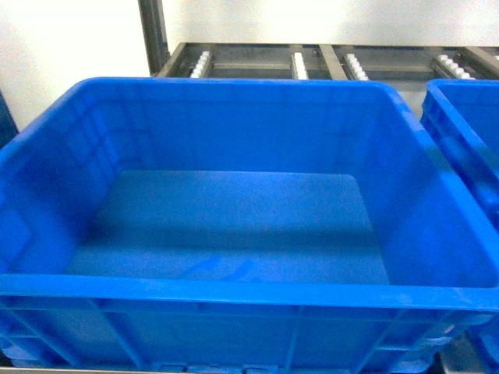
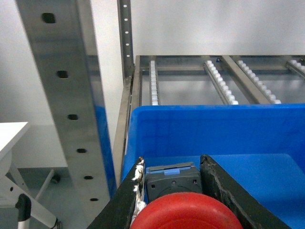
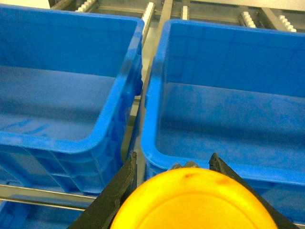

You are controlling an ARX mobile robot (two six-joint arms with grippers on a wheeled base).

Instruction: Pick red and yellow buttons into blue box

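The blue box [image 1: 234, 292] fills the head view, deep and with a bare floor; neither gripper shows there. In the left wrist view my left gripper [image 2: 172, 164] is shut on the red button [image 2: 186, 212], its black-and-grey body clamped between the two fingers, just in front of the blue box's [image 2: 214, 129] near left corner. In the right wrist view my right gripper [image 3: 173, 160] is shut on the yellow button [image 3: 190, 202]. It hangs by the near rim of the right-hand bin [image 3: 228, 62], close to the gap beside the left-hand bin [image 3: 71, 57].
A second deep blue bin [image 1: 468, 132] stands right of the box. Behind both run roller rails [image 1: 300, 62] of a metal rack. A perforated steel upright [image 2: 66, 95] stands close on the left, with a white table corner [image 2: 9, 131] beyond it.
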